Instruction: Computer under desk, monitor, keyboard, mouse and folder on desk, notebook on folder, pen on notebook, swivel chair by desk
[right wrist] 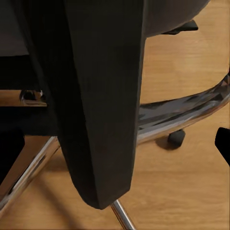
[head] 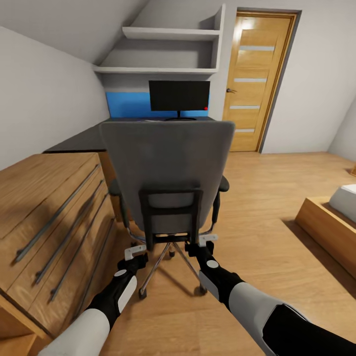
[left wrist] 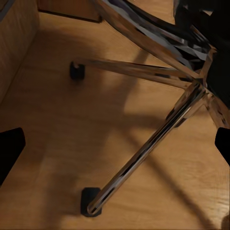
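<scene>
The wooden floor [head: 277,198] carries the swivel chair [head: 168,168], which stands on its chrome five-star base with black casters touching the planks. The left wrist view shows two of these casters [left wrist: 90,201] resting on the floor. Just beside the chair stands a low light-wood cabinet [head: 49,217] with long grey handles. Beyond the chair is the desk [head: 81,141], with a glossy black top, and the monitor [head: 179,96] stands upright on it, behind the chair's backrest.
</scene>
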Tool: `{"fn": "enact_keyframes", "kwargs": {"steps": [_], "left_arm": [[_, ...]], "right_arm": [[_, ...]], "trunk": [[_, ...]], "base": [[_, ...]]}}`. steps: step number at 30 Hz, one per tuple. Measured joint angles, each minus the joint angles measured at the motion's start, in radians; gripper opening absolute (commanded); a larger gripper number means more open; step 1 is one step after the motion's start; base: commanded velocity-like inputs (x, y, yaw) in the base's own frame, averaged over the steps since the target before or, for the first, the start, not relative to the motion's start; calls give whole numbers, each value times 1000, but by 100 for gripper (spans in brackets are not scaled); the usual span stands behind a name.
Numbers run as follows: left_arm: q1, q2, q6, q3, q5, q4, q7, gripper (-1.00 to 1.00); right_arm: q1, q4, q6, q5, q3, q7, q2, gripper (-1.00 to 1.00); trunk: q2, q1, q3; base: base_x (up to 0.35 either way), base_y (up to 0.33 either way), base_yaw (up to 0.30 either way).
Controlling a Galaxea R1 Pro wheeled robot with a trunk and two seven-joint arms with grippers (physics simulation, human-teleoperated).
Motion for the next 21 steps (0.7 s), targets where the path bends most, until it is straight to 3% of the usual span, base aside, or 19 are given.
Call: {"fn": "enact_keyframes", "kwargs": {"steps": [10, 21], "left_arm": [[0, 0, 0, 1, 2, 1, 2, 100], [0, 1, 0, 2, 3, 1, 3, 100]], "right_arm": [[0, -1, 0, 0, 0, 0, 0, 100], [0, -1, -2, 0, 0, 0, 0, 100]], "trunk": [[0, 0, 0], [0, 0, 4]], "base": [[258, 0, 0], [267, -92, -130]]}}
